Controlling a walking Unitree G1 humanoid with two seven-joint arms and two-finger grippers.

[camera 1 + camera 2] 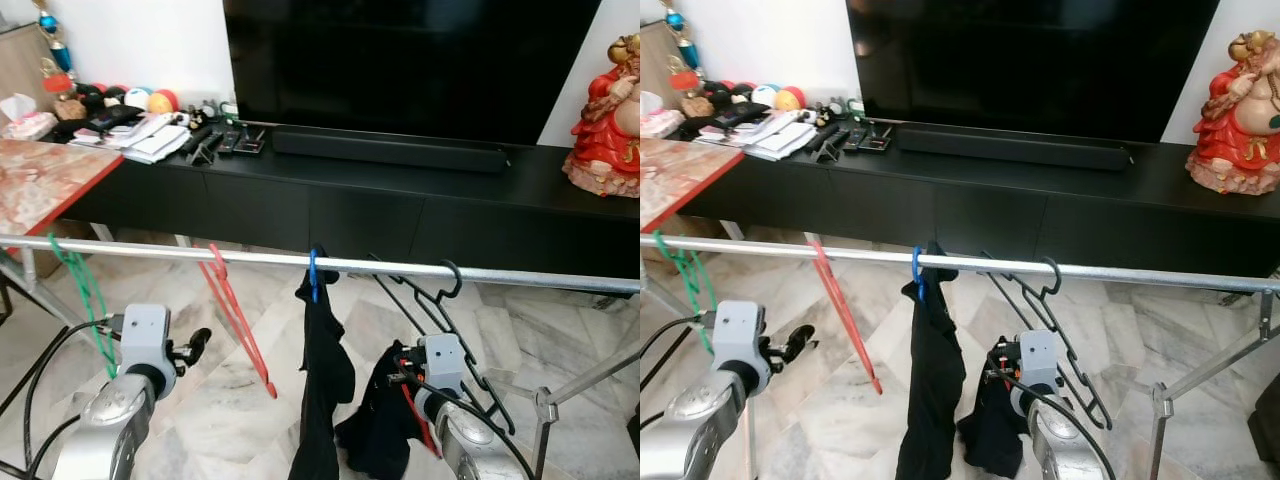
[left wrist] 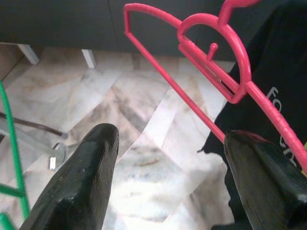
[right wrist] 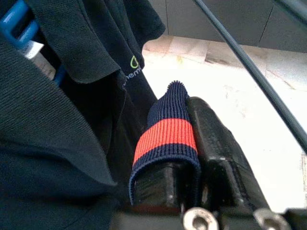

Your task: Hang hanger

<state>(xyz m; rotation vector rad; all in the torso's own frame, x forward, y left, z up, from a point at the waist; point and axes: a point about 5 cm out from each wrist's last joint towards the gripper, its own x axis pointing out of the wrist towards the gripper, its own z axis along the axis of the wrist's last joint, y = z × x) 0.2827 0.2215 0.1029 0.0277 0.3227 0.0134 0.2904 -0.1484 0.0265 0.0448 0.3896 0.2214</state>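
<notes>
Right hand [image 3: 192, 163] is pinching a navy, red-striped cuff [image 3: 165, 139] beneath the black hanger [image 1: 450, 330] on the rail [image 1: 400, 266], while left hand [image 2: 168, 182] is hanging open beside the red hanger [image 2: 211, 72].

Red hanger [image 1: 238, 318], green hanger [image 1: 85, 295], black hanger [image 1: 448, 335], blue hook [image 1: 313, 274]; black shirt [image 1: 320, 385]; navy cuff [image 3: 168, 139], red stripe.

Left arm raised at lower left, its left gripper [image 2: 168, 177] with fingers spread wide apart. Right arm raised at lower right; right gripper [image 3: 192, 143] fingers pressed together on striped fabric.
</notes>
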